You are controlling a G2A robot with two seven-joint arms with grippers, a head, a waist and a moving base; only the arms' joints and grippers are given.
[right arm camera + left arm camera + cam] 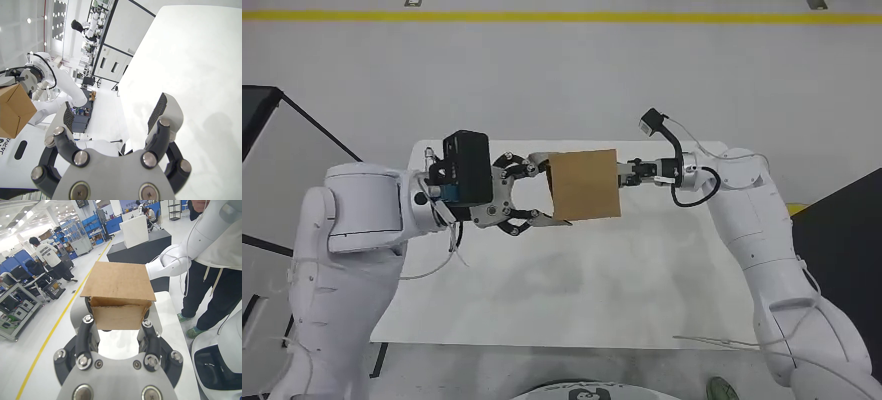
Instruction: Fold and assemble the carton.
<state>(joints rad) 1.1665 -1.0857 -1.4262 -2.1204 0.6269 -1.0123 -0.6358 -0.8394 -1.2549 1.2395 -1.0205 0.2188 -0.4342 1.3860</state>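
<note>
Left tool (118, 313) clamps the carton (585, 184) by its sides, bench (642, 290) beneath it. Right tool (115, 102) gapes empty near the carton's far end. Folding seems midway (near flaps unclosed), so I'd bring right in to press.

Brown cardboard carton (117, 283) over white table (163, 300).
Clamped at both sides between the fingers of the left end effector (118, 311), top flap overhanging the torn-edged near face, with a white robot arm (170, 264) at the far corner.
</note>
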